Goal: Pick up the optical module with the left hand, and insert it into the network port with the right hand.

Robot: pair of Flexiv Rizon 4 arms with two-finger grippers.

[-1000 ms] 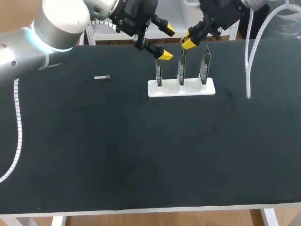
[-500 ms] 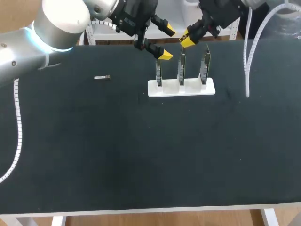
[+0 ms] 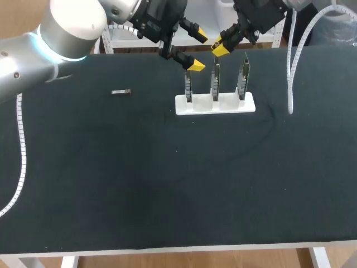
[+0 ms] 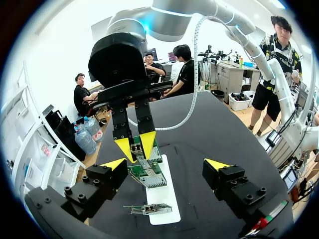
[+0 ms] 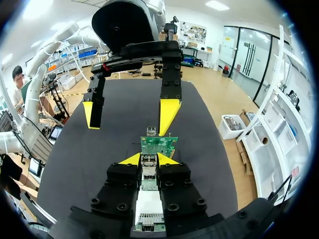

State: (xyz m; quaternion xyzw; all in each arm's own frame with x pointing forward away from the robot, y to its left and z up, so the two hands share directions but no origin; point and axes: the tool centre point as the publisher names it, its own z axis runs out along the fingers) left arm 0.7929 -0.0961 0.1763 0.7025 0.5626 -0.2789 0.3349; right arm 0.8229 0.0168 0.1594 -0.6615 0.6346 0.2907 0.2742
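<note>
The black matte table (image 3: 167,184) took up most of the head view. The white-and-grey left arm (image 3: 61,28) came in from the left corner. Its left gripper (image 3: 198,52) hung released, the yellow tips wide apart with nothing between them, above the leftmost board.

The right gripper (image 5: 148,160) sat over the middle board. It was nearly closed, grasping the top of that board.

Below both stood the white plastic holder block (image 3: 215,105). It carried three upright green circuit boards with metal network ports (image 3: 216,81), set in a row.

The small silver metal optical module (image 3: 121,92) lay flat on the table, well apart from the holder on the left arm's side and untouched.

The module looked light and rigid. Its smooth metal casing would likely slip under a poor pinch. A sensible hold would be across its two long sides near the middle. That would leave the plug end free for the right gripper.
</note>
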